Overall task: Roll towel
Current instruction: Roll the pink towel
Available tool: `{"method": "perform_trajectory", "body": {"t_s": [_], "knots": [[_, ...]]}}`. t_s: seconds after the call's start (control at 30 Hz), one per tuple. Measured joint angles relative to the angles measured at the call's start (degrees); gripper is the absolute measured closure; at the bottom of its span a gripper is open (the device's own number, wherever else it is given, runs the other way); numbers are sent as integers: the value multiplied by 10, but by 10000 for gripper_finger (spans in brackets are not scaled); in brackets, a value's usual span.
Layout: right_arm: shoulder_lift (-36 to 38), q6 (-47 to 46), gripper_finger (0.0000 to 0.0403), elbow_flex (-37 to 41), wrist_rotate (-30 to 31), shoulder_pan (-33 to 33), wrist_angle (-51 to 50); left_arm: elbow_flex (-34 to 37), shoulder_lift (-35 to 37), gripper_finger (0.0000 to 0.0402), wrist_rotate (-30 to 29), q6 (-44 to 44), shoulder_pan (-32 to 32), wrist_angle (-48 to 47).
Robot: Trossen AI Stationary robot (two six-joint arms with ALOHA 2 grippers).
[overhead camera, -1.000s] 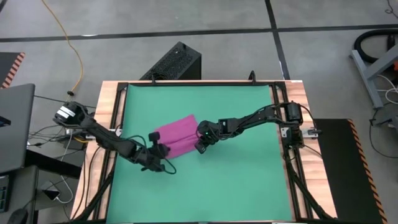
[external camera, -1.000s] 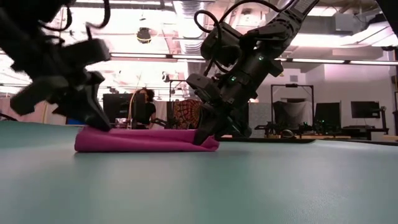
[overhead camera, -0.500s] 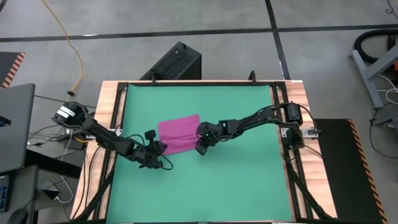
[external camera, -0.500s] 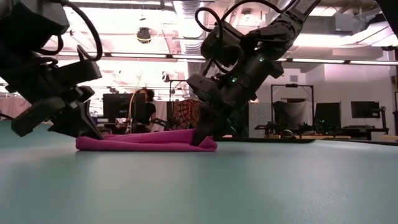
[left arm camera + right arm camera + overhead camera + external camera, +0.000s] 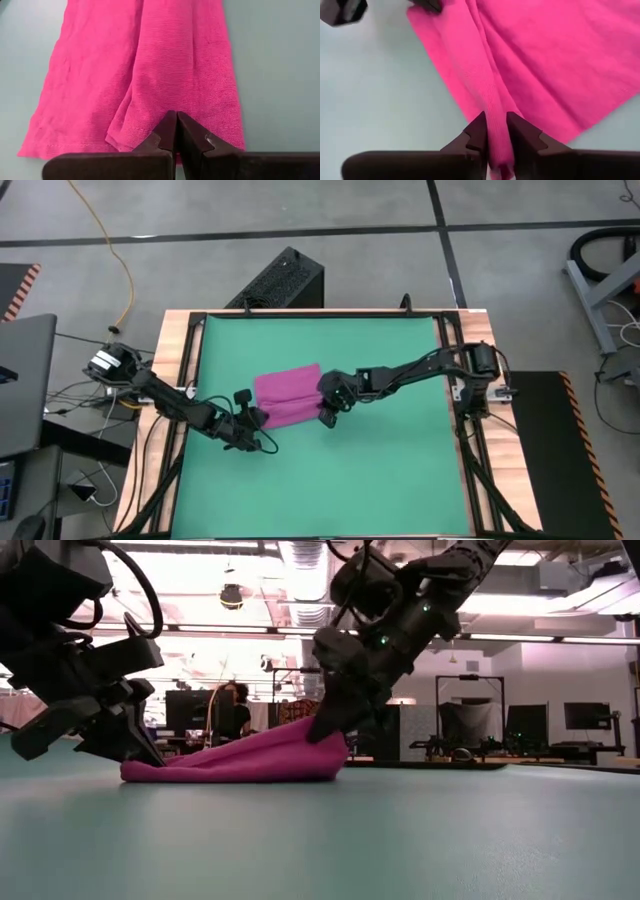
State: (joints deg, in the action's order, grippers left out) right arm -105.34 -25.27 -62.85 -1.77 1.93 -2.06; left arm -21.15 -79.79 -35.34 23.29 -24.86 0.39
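Towel position: the towel (image 5: 288, 396) lies a little left of centre in the high view, on the green mat (image 5: 400, 470) that covers the table (image 5: 172, 370); in the low view its right end is raised off the mat while its left end lies flat.
Right end effector: the right end effector (image 5: 493, 136) grips a bunched fold of the towel, the cloth pinched between its two fingers, at the towel's right edge in the high view.
Left end effector: the left end effector (image 5: 176, 131) sits at the towel's lower-left corner in the high view, fingers pressed together at the hem; whether any cloth is caught between them is unclear.
Handling: thin, light and limp, judging by how it drapes from the raised end; it will crease and sag rather than hold shape, and likely slides easily on the mat.
Where to hold: probably along one short edge, both corners pinched, so the roll starts straight.
Risk: a one-sided grip may skew the roll.
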Motion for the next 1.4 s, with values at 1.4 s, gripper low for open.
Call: {"method": "perform_trajectory", "body": {"t_s": [1.4], "knots": [[13, 216, 388, 23, 32, -39, 136, -7, 0, 401, 45, 24, 0, 2]]}}
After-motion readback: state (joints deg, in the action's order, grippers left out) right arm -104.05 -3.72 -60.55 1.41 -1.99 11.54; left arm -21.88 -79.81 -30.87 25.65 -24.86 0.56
